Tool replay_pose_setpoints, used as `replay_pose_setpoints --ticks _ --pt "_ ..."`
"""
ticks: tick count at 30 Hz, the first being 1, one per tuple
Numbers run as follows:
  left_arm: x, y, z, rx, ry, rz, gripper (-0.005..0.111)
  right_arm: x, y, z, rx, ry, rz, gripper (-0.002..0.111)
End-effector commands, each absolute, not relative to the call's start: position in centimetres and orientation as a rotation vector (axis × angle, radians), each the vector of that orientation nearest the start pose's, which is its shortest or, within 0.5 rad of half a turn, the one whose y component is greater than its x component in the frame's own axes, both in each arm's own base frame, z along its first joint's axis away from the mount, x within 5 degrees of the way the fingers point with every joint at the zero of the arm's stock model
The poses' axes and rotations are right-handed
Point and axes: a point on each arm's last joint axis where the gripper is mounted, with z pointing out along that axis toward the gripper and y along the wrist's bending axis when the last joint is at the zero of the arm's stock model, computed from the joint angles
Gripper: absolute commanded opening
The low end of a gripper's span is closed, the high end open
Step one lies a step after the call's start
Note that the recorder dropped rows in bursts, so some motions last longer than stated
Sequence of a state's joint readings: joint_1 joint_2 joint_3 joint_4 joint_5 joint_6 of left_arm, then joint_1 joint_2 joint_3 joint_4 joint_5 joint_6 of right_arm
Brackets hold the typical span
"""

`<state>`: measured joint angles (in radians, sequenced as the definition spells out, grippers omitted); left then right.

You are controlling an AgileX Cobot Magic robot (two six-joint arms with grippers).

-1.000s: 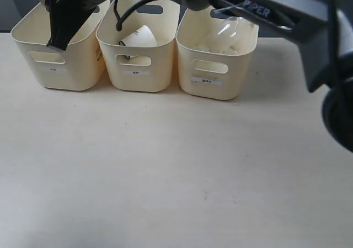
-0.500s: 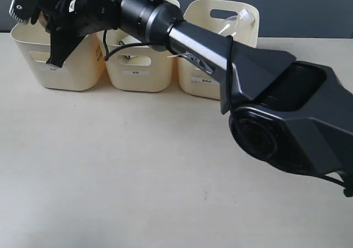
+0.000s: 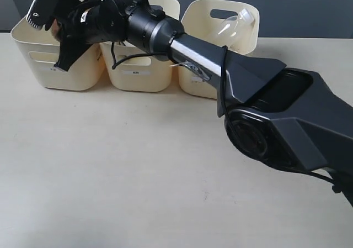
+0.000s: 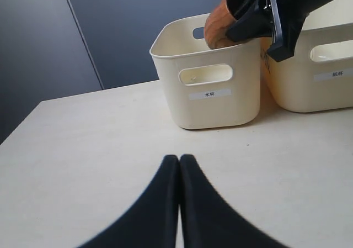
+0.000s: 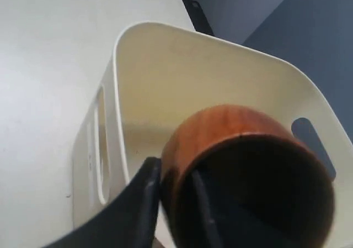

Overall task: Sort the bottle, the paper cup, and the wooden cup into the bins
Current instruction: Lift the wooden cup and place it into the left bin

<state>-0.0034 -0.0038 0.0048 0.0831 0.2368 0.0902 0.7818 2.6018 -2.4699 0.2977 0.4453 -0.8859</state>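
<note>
My right arm reaches across to the left bin (image 3: 38, 57). Its gripper (image 5: 172, 173) is shut on the wall of the wooden cup (image 5: 231, 135), one finger outside and one inside. The reddish-brown cup (image 4: 223, 21) hangs tilted over that bin's (image 4: 207, 66) opening. The clear bottle (image 3: 234, 24) lies in the right bin (image 3: 201, 16). The arm hides the paper cup and part of the middle bin (image 3: 140, 74). My left gripper (image 4: 180, 159) is shut on nothing, low over the table in front of the left bin.
The three cream bins stand in a row at the back of the pale table (image 3: 138, 165). The right arm's dark body (image 3: 276, 121) stretches diagonally over the table's right half. A dark wall rises behind the bins.
The right arm has dropped lower into view. Its gripper, still holding the wooden cup, has shifted slightly right and down over the left bin.
</note>
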Motion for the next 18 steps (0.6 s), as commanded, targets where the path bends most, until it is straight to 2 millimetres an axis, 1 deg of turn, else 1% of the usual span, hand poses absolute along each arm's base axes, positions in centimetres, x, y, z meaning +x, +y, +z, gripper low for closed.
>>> replay_pose_setpoints --ticks 1,3,9,11,14,18 --pt "5.6 0.1 19.2 0.132 1.712 0.136 0.000 41.6 42.5 21.3 -1.322 1.511 0.247 0.030" --pt "5.6 0.1 19.2 0.132 1.712 0.136 0.000 41.6 42.5 21.3 -1.316 1.517 0.252 0.028" --pt "5.6 0.1 19.2 0.132 1.712 0.136 0.000 41.6 42.5 21.3 -1.284 1.547 0.280 0.028" --pt "5.6 0.1 19.2 0.132 1.712 0.136 0.000 41.6 42.4 21.7 -1.280 1.542 0.280 0.028" --pt "5.6 0.1 19.2 0.132 1.712 0.136 0.000 41.0 42.7 22.8 -1.284 1.526 0.289 0.028" --pt "5.6 0.1 19.2 0.132 1.712 0.136 0.000 40.2 42.3 25.6 -1.297 1.509 0.297 0.028"
